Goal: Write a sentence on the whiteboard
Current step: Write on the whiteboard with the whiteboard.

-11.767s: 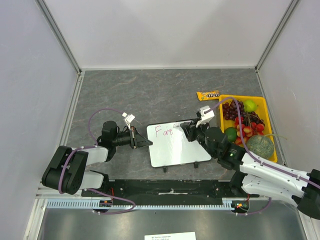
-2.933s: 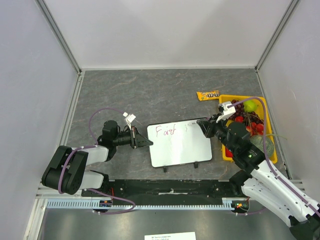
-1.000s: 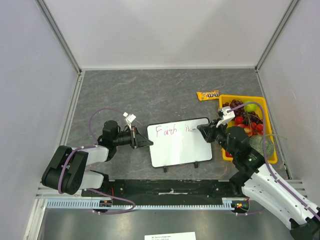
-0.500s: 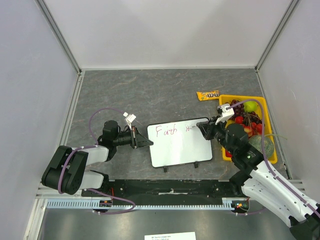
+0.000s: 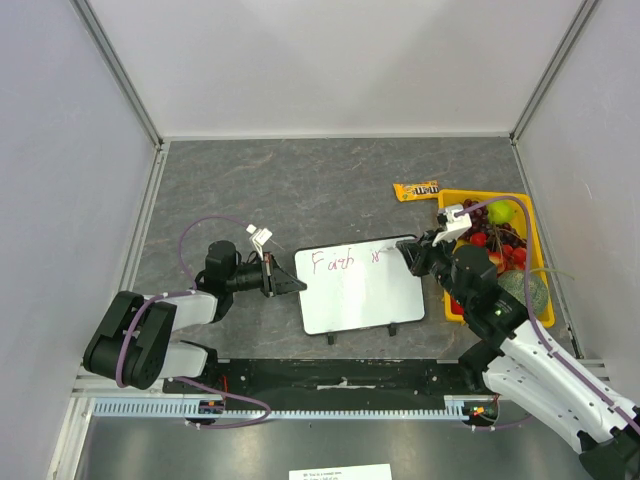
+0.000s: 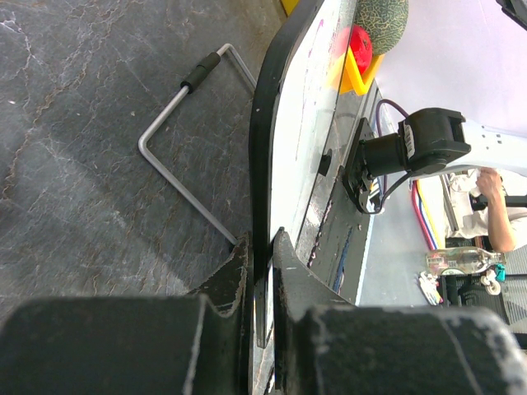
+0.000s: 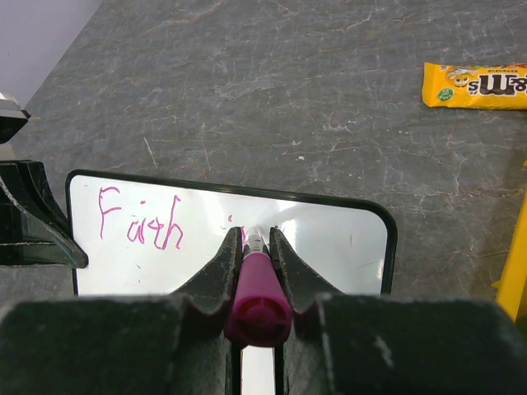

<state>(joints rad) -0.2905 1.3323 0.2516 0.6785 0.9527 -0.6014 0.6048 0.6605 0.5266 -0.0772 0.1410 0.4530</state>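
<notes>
Overhead, the board [image 5: 360, 300] lay with the left gripper [image 5: 288, 284] clamped on its left edge, the right gripper [image 5: 408, 256] over its top right. Left wrist saw it edge-on, unreadable; right wrist showed a marker [image 7: 257, 292] clenched, partly hiding writing [image 7: 136, 218] after "Faith".

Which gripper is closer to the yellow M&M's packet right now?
Right. The right gripper, holding the pink marker at the whiteboard's far right corner, sits just short of the M&M's packet. The left gripper clamps the whiteboard's left edge, the whole board away.
</notes>
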